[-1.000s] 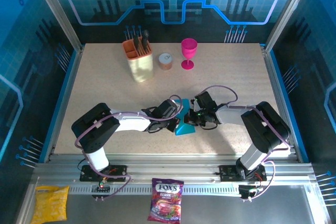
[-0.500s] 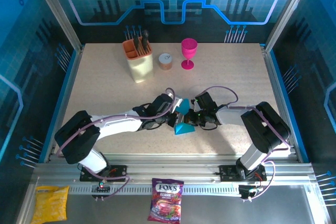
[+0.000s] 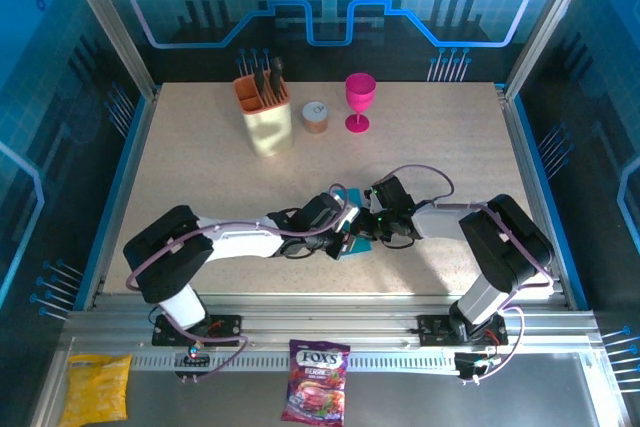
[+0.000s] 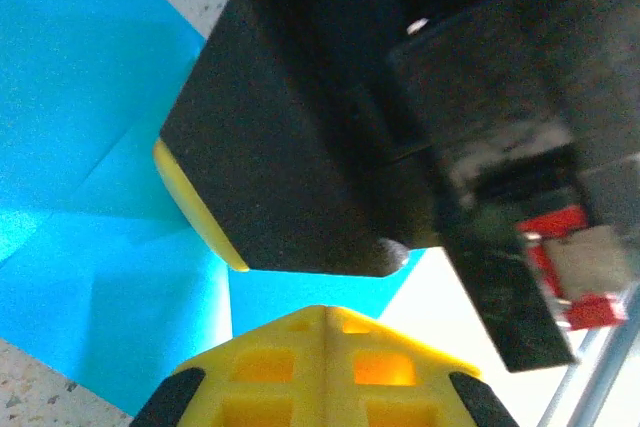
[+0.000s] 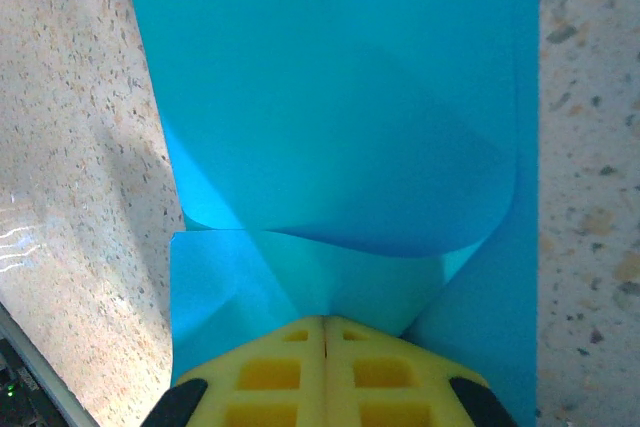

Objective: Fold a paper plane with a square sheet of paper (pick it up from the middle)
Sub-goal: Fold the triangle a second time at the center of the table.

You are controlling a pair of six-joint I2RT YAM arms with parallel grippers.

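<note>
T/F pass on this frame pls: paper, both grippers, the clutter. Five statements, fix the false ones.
1. The left gripper and right gripper meet at the square sheet of paper. True.
2. The paper lies flat and uncreased. False: it is creased, and a flap curls up in the right wrist view.
3. The pink goblet stands upright at the far side of the table. True.
4. The Fox's candy bag lies on the tabletop beside the paper. False: it lies on the metal ledge in front of the table's near edge.
5. The right gripper's fingers are spread wide. False: they are closed together on the paper.
</note>
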